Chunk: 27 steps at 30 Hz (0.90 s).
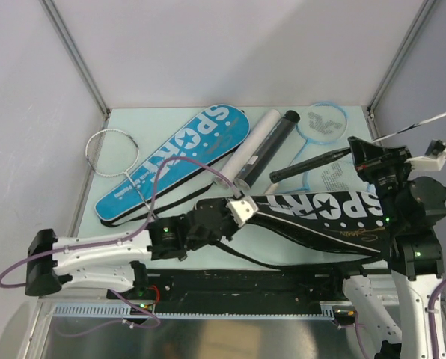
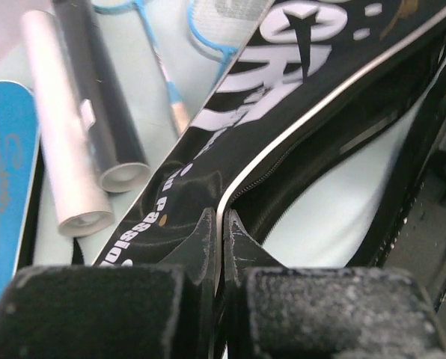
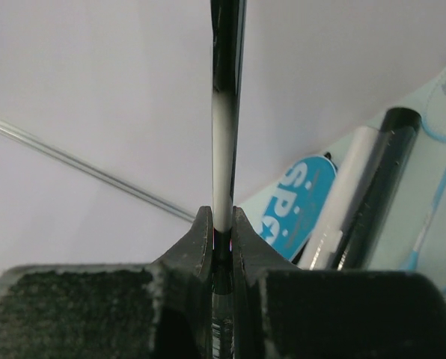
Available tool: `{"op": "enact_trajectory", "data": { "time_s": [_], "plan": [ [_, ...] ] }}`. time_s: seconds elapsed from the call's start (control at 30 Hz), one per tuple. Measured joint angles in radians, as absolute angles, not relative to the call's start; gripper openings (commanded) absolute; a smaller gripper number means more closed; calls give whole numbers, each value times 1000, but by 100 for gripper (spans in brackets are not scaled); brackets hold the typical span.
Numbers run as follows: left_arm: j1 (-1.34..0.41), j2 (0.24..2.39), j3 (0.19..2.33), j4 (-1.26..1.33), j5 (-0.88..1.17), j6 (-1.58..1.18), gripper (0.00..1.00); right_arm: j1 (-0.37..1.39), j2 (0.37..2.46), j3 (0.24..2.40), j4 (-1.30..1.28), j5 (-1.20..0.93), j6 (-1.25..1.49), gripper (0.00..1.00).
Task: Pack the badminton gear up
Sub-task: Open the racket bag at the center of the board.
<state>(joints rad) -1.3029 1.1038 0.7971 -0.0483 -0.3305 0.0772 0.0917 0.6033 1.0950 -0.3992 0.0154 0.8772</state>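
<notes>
**Black "SPORT" cover [image 1: 320,217] being held up by the left tool, across the lower middle of the top view.**

Its long axis is being held left to right. The narrow end is being gripped by the left tool [image 2: 221,224], pinched almost fully closed on the thin piped edge, and a racket's thin shaft by the right tool. The zip mouth is being shown parted in the left wrist view. The light-blue racket [image 1: 324,121] is lying just behind on the tabletop [image 1: 170,120], at upper right, nearer the right arm.
</notes>
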Motion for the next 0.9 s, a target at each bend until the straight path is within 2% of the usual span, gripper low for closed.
{"op": "enact_trajectory", "data": {
  "time_s": [0.23, 0.57, 0.77, 0.9],
  "plan": [
    [-1168, 999, 923, -168, -332, 17, 0, 92, 604, 1218, -398, 47, 864, 0],
    [-908, 1021, 1137, -251, -381, -98, 0, 91, 660, 1311, -400, 10, 827, 0],
    [-817, 1034, 1161, -257, -495, -249, 0, 89, 764, 1338, -416, -144, 809, 0],
    [-771, 1011, 1095, -251, -561, -353, 0, 89, 802, 1286, -438, -332, 812, 0]
  ]
}}
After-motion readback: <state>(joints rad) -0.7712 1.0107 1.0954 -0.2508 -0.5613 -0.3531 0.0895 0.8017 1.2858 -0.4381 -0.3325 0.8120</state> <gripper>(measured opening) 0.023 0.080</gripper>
